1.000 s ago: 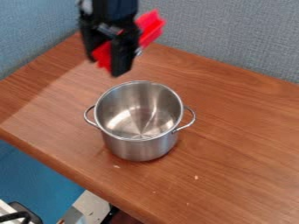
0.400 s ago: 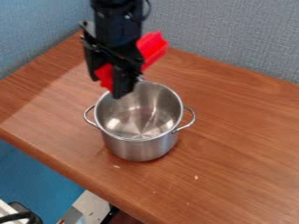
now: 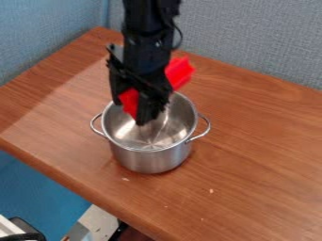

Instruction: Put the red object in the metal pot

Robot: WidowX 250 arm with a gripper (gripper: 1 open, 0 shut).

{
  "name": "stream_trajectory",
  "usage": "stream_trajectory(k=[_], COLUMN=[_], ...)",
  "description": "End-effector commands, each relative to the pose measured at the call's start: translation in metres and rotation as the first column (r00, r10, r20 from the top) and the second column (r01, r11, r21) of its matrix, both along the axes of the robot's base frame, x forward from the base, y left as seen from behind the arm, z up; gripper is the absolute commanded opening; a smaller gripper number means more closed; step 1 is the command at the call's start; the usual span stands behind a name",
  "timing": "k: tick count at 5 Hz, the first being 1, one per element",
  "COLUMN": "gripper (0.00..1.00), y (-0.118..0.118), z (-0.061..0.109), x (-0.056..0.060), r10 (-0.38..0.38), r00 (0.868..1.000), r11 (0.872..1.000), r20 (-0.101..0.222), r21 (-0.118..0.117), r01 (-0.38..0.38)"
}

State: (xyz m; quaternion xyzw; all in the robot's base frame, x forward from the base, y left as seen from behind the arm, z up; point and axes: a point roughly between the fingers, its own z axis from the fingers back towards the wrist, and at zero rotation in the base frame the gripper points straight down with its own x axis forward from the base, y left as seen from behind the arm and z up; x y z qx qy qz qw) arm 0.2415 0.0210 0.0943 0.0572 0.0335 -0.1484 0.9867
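- Camera view shows the gripper point(image 3: 142, 105) pointed straight down into the mouth of the metal pot point(image 3: 153, 141), which stands near the middle of the wooden table point(image 3: 51, 94), closer to its front edge than to the back wall.
- The red block point(image 3: 180, 72) is clamped between the jaws, which are set at a middling width on its flat faces; one red end sticks up and out to the right of the black fingers point(image 3: 131, 97), and a lower red edge is seen between them just above the pot's rim.
- The block is tilted, not upright, and its lower end appears to be inside or just at the pot's opening; contact with the bottom cannot be told.
- The block is judged to be stiff, light and plain-surfaced, probably smooth plastic or painted wood, so some slip in the grip is possible.
- A hold across the narrow thickness near the middle, as is seen now, is judged best for keeping it balanced.
- The block is judged long enough to catch on the rim if it is let go flat; an end-first release is favoured.
- The pot is shiny and light-looking, and may be nudged by a knock on its wall.
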Motion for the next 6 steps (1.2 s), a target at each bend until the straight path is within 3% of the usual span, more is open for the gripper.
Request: stream_trajectory(k=[1,2,4,5,6], gripper=[0.0,0.0,0.0,1.0,1.0], y=[-0.005,-0.003,0.003,0.004,0.003], z=[-0.002,0.002,0.008,0.008,0.003], x=[-0.001,-0.001,0.001,0.002,0.004], r10=[-0.034,-0.016,0.042,0.053,0.047], r00=[0.999,1.0,0.999,0.999,0.999], r11=[0.999,1.0,0.999,0.998,0.999], r20=[0.013,0.012,-0.003,-0.009,-0.007], r21=[0.031,0.025,-0.016,-0.018,-0.023], r01=[0.034,0.016,-0.042,-0.053,-0.047])
